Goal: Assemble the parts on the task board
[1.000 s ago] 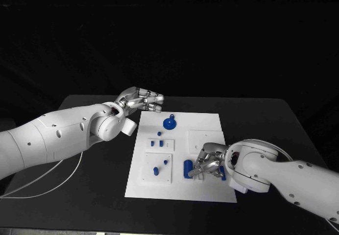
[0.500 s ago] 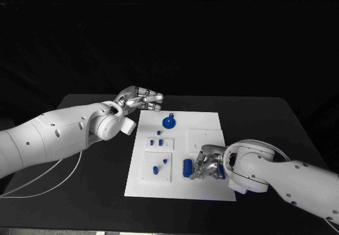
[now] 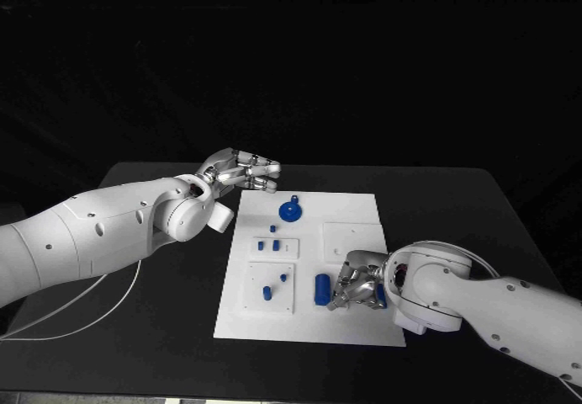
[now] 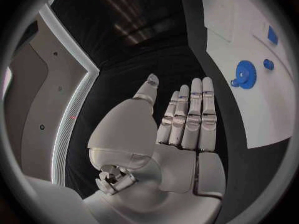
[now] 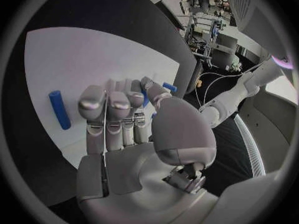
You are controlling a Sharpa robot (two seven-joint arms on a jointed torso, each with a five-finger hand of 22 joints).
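On the task board (image 3: 364,328), right robot hand (image 3: 354,284) closed near a blue part (image 5: 147,98), left robot hand (image 3: 243,174) open.

right hand (image 3: 354,286) still over task board (image 3: 359,328), fingers still curled at blue part (image 3: 379,295)

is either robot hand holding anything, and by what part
Left robot hand holds nothing. Right robot hand curls over a blue part; whether it grips it cannot be told.
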